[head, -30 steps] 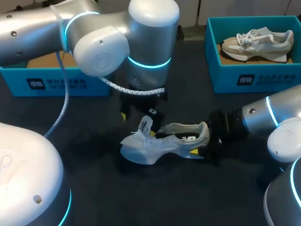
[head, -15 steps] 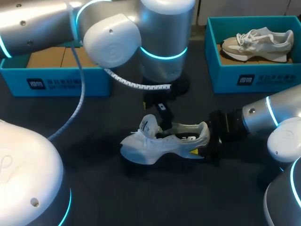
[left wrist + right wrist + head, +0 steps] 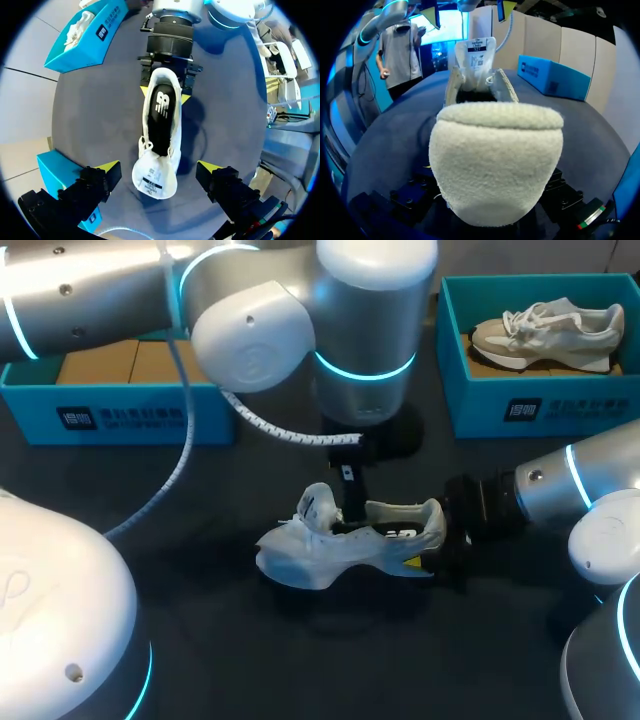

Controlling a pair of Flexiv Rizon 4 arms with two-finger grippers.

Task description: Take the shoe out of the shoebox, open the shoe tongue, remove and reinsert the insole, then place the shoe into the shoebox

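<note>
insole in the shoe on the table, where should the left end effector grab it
Probably the insole at its heel end, from above: the tongue is folded forward, the opening faces up, and the right end effector holds the shoe by its heel.

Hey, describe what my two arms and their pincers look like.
Both the left arm and right arm are smooth silver tubes with rounded joints ringed in glowing cyan. A white ribbed cable runs along the left one. The left pincer and right pincer are black with yellow tips.
</note>
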